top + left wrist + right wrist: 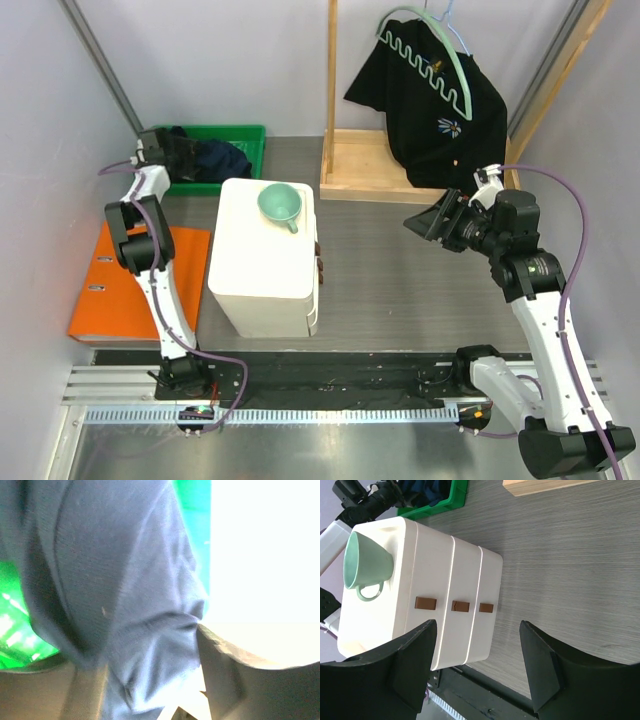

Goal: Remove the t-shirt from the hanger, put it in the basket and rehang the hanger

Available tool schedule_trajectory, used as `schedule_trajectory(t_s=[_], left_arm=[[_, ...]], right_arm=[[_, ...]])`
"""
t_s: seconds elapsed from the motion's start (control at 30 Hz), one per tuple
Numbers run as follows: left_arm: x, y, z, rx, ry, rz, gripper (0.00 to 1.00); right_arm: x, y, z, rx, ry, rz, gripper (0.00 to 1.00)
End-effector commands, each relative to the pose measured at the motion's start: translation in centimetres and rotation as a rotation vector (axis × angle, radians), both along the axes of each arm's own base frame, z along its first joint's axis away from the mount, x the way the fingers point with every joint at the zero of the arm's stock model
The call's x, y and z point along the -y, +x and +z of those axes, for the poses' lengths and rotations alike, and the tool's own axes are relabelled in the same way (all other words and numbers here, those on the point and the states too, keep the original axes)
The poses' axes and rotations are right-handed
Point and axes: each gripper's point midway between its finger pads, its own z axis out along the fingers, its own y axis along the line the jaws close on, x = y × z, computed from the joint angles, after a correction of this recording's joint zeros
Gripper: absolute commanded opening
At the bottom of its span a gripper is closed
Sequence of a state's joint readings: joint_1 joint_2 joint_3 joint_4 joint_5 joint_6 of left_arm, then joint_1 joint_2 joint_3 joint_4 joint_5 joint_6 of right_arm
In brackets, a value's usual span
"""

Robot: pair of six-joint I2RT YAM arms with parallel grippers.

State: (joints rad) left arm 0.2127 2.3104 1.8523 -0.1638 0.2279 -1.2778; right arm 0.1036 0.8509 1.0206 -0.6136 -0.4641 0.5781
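Black t-shirt [422, 100] hangs on its hanger [456, 62] at twelve o'clock from the right gripper [425, 225], spread wide and empty, far nearer than the left gripper [160, 150], buried in blue cloth [220, 160], grip unclear.

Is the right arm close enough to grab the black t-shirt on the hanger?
Probably yes: the right end effector hangs open close by the black t-shirt, with nothing between them, but it points away, toward the white drawer unit.
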Motion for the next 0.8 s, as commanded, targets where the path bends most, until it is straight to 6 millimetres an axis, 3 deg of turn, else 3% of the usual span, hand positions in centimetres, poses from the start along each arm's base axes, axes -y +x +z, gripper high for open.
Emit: schedule_trajectory(t_s=[0.0,0.03,0.1,0.13,0.2,0.27,0.3,0.33,0.37,0.4,0.43,0.47,0.5,0.53,0.6,0.7,0.73,0.77], left_arm=[[0.3,-0.3,7.1,0.153,0.002,-0.013,0.71],[0.8,-0.9,6.4,0.139,-0.017,-0.023,0.75],[1.2,-1.4,8.3,0.186,-0.033,-0.028,0.79],[1.6,-2.1,7.6,0.169,-0.053,-0.034,0.79],[1.9,-2.9,9.4,0.214,-0.073,-0.034,0.8],[2.3,-4.3,8.4,0.189,-0.13,-0.011,0.79],[2.4,-5.1,9.8,0.212,-0.137,0.001,0.79],[2.5,-6.2,8.3,0.17,-0.175,0.03,0.79],[2.5,-6.8,8.3,0.169,-0.183,0.043,0.79],[2.6,-7.3,10.7,0.234,-0.179,0.044,0.79],[2.9,-8.4,9.4,0.209,-0.196,0.054,0.78],[2.9,-9.0,10.1,0.224,-0.201,0.063,0.78],[3.0,-9.8,12.4,0.285,-0.201,0.064,0.77],[3.4,-10.8,11.6,0.284,-0.216,0.07,0.77],[3.7,-12.4,13.8,0.391,-0.258,0.088,0.75],[4.4,-14.6,15.1,0.471,-0.324,0.12,0.73],[4.6,-15.6,18.6,0.596,-0.322,0.099,0.73],[4.8,-16.3,20.0,0.648,-0.346,0.095,0.72]], right_arm=[[-0.4,-0.1,1.5,0.059,0.014,0.021,0.73],[-0.4,-0.1,1.5,0.059,0.014,0.023,0.73],[-0.4,-0.1,1.7,0.064,0.012,0.024,0.73],[-0.4,-0.2,1.9,0.068,0.014,0.025,0.73],[-0.3,-0.3,2.2,0.078,0.009,0.024,0.73],[-0.3,-0.3,2.5,0.082,0.004,0.025,0.73],[-0.3,-0.4,2.6,0.083,0.003,0.027,0.73],[-0.2,-0.6,2.9,0.09,0.003,0.026,0.73],[-0.2,-0.6,3.1,0.1,0.0,0.024,0.73],[-0.1,-0.7,3.2,0.101,0.0,0.021,0.73],[-0.2,-0.8,3.4,0.104,0.0,0.022,0.73],[-0.1,-0.9,3.4,0.107,-0.001,0.021,0.73],[-0.1,-0.9,3.4,0.108,0.0,0.023,0.73],[-0.2,-1.0,3.4,0.108,0.0,0.024,0.73],[-0.2,-1.1,3.4,0.107,0.001,0.028,0.73],[-0.3,-1.1,3.5,0.11,0.002,0.032,0.73],[-0.2,-1.1,3.5,0.11,0.002,0.03,0.73],[-0.2,-1.1,3.5,0.113,-0.001,0.028,0.73]])
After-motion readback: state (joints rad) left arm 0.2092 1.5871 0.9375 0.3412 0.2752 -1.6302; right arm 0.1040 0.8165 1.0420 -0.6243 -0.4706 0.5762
